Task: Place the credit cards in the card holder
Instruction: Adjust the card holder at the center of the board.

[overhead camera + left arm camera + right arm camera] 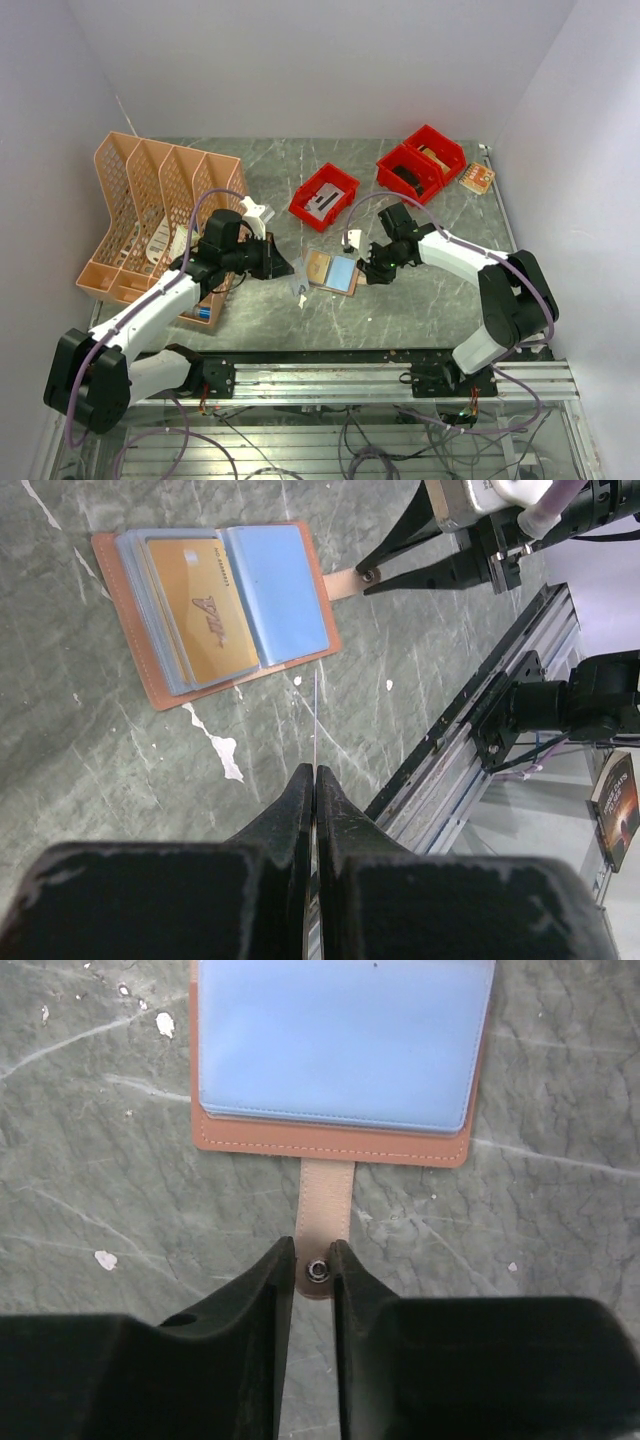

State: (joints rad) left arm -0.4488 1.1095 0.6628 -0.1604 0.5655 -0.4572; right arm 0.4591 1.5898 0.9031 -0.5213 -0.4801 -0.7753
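Card holder (333, 271): one, lying opened flat on the grey marbled table (410, 315) between the two arms, seen from above. The left gripper (292, 270) sits just beside its left edge with a pale thin card (300, 287) sticking out of the fingertips. The right gripper (366, 270) meets the holder's right edge. Behind stand three red bins (323, 197) (408, 172) (437, 150) and one peach mesh rack (160, 200) at the far left.

From the left wrist, the card holder (275, 595) lies open with its tan border showing around greyish-blue pockets. One gold card (205, 610) rests in its left pocket stack. The left gripper (315, 775) has its jaws pressed fully together on one card (315, 720), which is seen edge-on as a thin line pointing toward the holder and stops just short of it. Its face and colour cannot be told here. That makes two cards in this view. The right gripper (372, 575) closes its two fingertips to a point on the snap end of the holder's tan tab.

From the right wrist, the card holder (335, 1050) fills the top, a light blue pocket inside the tan stitched border. The right gripper (313, 1260) is nearly closed, one finger on either side of the tab's snap, pinching it against the table.
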